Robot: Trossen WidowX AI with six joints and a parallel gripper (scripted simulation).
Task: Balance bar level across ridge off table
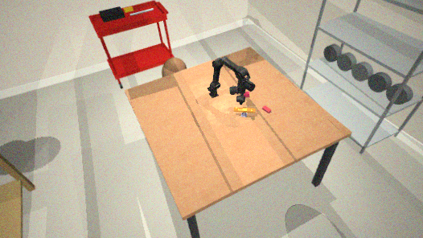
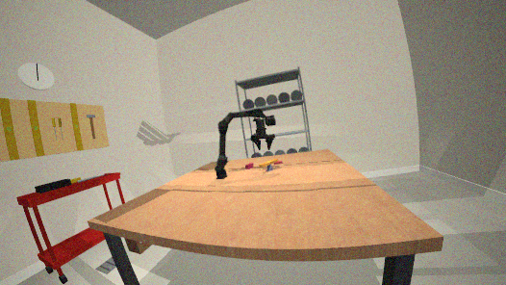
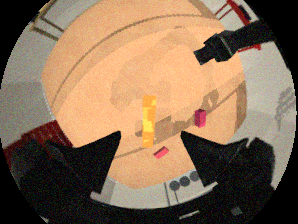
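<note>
Above the wooden table, the gripper is held clear of the work, its fingers spread wide with nothing pinched between them. Beneath it the yellow bar is seen lying over a small blue ridge, near two pinkish-red blocks. Whether the bar is truly level, or free of the table at both ends, cannot be told at this size. The release is judged to be done, so the last step is in hand: the bar should be left untouched, and the fingers kept well away while its balance is checked.
</note>
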